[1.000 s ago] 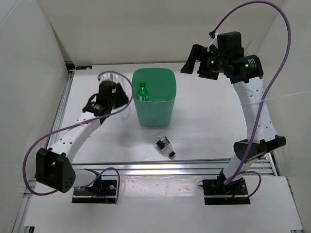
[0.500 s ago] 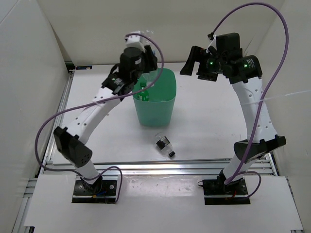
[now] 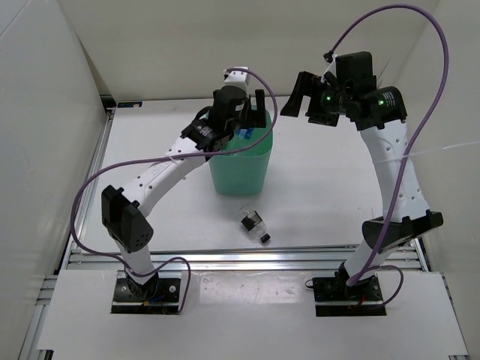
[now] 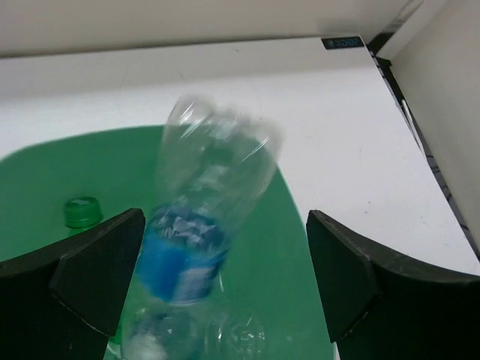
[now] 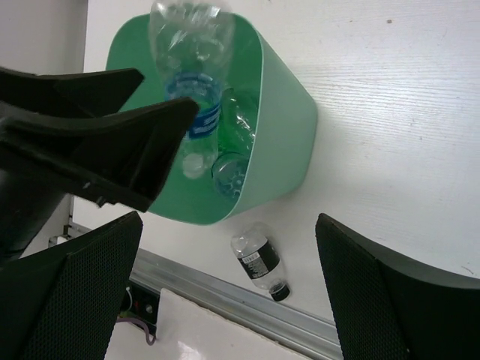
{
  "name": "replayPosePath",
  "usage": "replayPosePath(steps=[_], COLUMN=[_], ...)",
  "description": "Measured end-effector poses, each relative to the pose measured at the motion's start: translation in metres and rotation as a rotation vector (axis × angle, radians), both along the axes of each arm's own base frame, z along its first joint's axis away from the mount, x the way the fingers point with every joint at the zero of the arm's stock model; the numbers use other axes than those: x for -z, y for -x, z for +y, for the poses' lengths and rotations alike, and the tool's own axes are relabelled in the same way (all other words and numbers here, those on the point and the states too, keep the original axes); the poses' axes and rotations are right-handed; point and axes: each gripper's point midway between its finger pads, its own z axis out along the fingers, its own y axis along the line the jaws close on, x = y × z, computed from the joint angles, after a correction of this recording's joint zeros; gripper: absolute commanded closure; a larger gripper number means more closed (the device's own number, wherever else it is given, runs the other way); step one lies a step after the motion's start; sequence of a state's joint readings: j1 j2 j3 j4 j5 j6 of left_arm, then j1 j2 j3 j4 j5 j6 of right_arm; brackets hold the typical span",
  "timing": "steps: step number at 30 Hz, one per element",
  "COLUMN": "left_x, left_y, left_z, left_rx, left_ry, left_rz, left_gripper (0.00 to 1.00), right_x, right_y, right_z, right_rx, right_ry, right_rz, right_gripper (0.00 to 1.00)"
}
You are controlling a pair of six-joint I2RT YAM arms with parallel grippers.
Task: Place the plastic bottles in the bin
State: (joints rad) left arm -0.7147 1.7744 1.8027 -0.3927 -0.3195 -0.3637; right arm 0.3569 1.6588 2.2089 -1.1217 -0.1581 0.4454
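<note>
Above the mouth of the mint-green bin: left tool, jaws spread wide, released, gripping nothing. Between its two dark fingers, touching neither: a clear blue-labelled bottle, blurred, tilted cap-down, base uppermost. From the right wrist view, cap end already inside the rim, base above it.

Inside the bin, against the wall on the left of the left wrist view: a green bottle, upright, only cap and shoulder showing. Lower down, near the bottom: another clear bottle, lying beside the cap of the blue-labelled one; label not readable.

Outside the bin, on the white surface: a dark-labelled bottle with black cap, on its side, just in front of the bin's near wall, cap toward the arm bases, touching nothing else.

High on the right, well apart from the bin and well above the surface: right tool, jaws likewise parted, empty, camera angled down at bin and lone bottle.
</note>
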Motion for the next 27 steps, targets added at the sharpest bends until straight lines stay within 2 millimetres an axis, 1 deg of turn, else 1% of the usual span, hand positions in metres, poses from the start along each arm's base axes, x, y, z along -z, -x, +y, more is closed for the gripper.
replayPosePath(steps=[3, 5, 6, 7, 9, 10, 12, 14, 15, 16, 17, 19, 20, 21, 22, 25, 27], left_x=[-0.019, -0.043, -0.054, -0.062, -0.071, -0.072, -0.068, -0.059, -0.050, -0.041, -0.032, -0.012, 0.000, 0.012, 0.025, 0.064, 0.085], left_y=[0.005, 0.016, 0.025, 0.037, 0.068, 0.083, 0.112, 0.134, 0.144, 0.152, 0.157, 0.162, 0.164, 0.166, 0.167, 0.175, 0.184], left_z=[0.009, 0.020, 0.029, 0.042, 0.076, 0.095, 0.133, 0.164, 0.178, 0.188, 0.195, 0.204, 0.207, 0.209, 0.212, 0.222, 0.230], left_rx=[-0.029, -0.051, -0.066, -0.086, -0.139, -0.169, -0.236, -0.300, -0.333, -0.358, -0.381, -0.424, -0.441, -0.459, -0.480, -0.539, -0.569], left_ry=[-0.012, 0.004, 0.018, 0.026, 0.058, 0.075, 0.114, 0.149, 0.156, 0.158, 0.155, 0.121, 0.095, 0.067, 0.037, -0.044, -0.080], left_rz=[-0.045, -0.089, -0.114, -0.128, -0.148, -0.154, -0.159, -0.155, -0.140, -0.121, -0.097, -0.040, -0.007, 0.028, 0.063, 0.159, 0.209], left_gripper=[0.00, 0.00, 0.00, 0.00, 0.00, 0.00, 0.00, 0.00, 0.00, 0.00, 0.00, 0.00, 0.00, 0.00, 0.00, 0.00, 0.00], right_x=[-0.001, -0.002, -0.001, 0.002, 0.011, 0.018, 0.040, 0.070, 0.091, 0.112, 0.134, 0.167, 0.178, 0.186, 0.191, 0.203, 0.218], right_y=[-0.001, 0.000, 0.002, 0.004, 0.014, 0.019, 0.037, 0.056, 0.070, 0.086, 0.101, 0.125, 0.133, 0.136, 0.135, 0.125, 0.118], right_z=[-0.003, -0.005, -0.006, -0.008, -0.012, -0.012, -0.014, -0.010, -0.004, 0.000, 0.005, 0.010, 0.011, 0.012, 0.013, 0.024, 0.035], right_rx=[0.010, 0.014, 0.016, 0.021, 0.017, 0.007, -0.016, -0.053, -0.093, -0.134, -0.180, -0.266, -0.299, -0.321, -0.333, -0.373, -0.403], right_ry=[0.002, 0.002, 0.004, 0.008, 0.019, 0.020, 0.040, 0.085, 0.119, 0.163, 0.206, 0.276, 0.306, 0.334, 0.354, 0.409, 0.441], right_rz=[-0.004, -0.007, -0.006, -0.005, 0.011, 0.020, 0.057, 0.079, 0.073, 0.072, 0.065, 0.032, 0.016, -0.001, -0.024, -0.094, -0.123], right_gripper=[0.00, 0.00, 0.00, 0.00, 0.00, 0.00, 0.00, 0.00, 0.00, 0.00, 0.00, 0.00, 0.00, 0.00, 0.00, 0.00, 0.00])
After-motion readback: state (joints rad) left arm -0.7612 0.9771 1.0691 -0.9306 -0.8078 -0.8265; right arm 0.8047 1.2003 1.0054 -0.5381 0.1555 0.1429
